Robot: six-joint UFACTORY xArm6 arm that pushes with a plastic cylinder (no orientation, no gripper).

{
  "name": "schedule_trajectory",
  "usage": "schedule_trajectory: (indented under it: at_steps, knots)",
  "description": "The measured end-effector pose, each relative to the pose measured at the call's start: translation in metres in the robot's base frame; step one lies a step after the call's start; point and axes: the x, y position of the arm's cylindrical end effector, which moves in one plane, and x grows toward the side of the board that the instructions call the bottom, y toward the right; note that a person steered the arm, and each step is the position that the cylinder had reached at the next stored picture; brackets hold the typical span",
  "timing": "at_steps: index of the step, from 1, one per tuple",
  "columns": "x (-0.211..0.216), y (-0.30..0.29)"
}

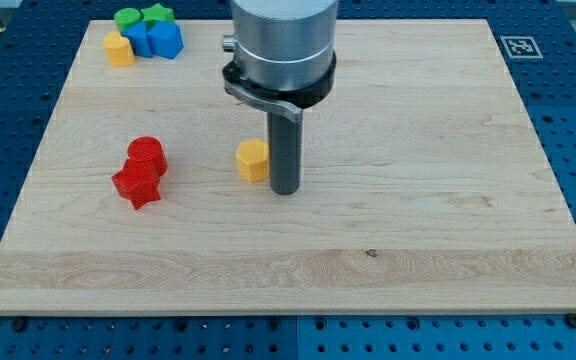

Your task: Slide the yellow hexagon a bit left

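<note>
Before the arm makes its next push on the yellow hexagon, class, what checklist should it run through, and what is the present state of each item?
1. My tip is on the view's right of the yellow hexagon, the side for a leftward push: ok.
2. Tip touches the hexagon: cannot tell; they sit very close.
3. Path to the view's left is free up to the red cylinder and red star: ok for a small slide.
4. Hexagon is well inside the wooden board: ok.
5. The block cluster at the view's top left is out of the way: ok.
</note>
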Motion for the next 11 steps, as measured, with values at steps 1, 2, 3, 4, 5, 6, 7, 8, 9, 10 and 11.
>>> schedule_trajectory:
  at_steps: [1, 2, 3, 4, 5, 6, 7, 8, 9, 10, 11]
  knots:
    - [0.0, -0.004]
    - [0.0, -0.005]
    - [-0.006, -0.002]
    - [-0.014, -0.001]
    - [-0.014, -0.001]
    - [-0.019, 0.0]
    - [-0.031, -0.008]
    - [-0.031, -0.025]
    - [-0.026, -0.042]
    - [-0.009, -0.052]
    - [-0.007, -0.056]
